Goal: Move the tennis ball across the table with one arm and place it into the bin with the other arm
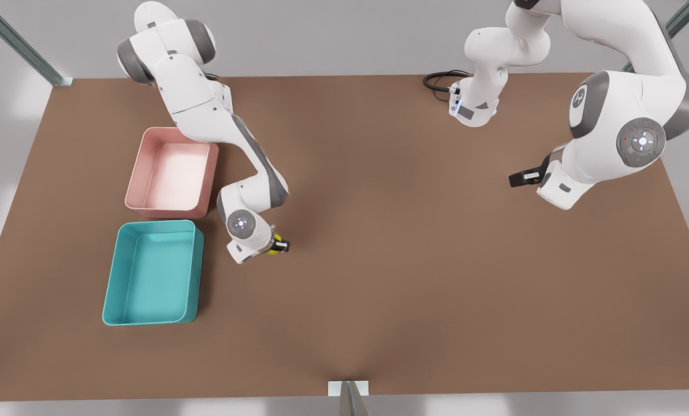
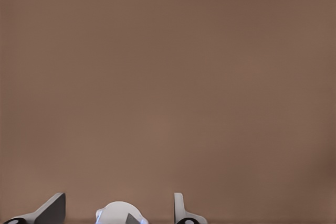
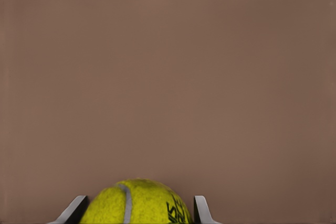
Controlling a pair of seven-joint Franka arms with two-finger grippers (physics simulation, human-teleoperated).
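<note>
Right gripper [image 1: 279,247] clamps the tennis ball [image 1: 274,247] beside the bin [image 1: 151,273]; shallow pinch may slip onto the surface [image 1: 408,231]; left gripper [image 1: 517,178] waits open.

Pink tray [image 1: 171,173] (low-walled) beside bin [image 1: 152,273]; table [image 1: 408,260] open

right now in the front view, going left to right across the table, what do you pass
teal bin → right pincer shut on the tennis ball → black cable coil → left pincer, waiting above the table
</note>
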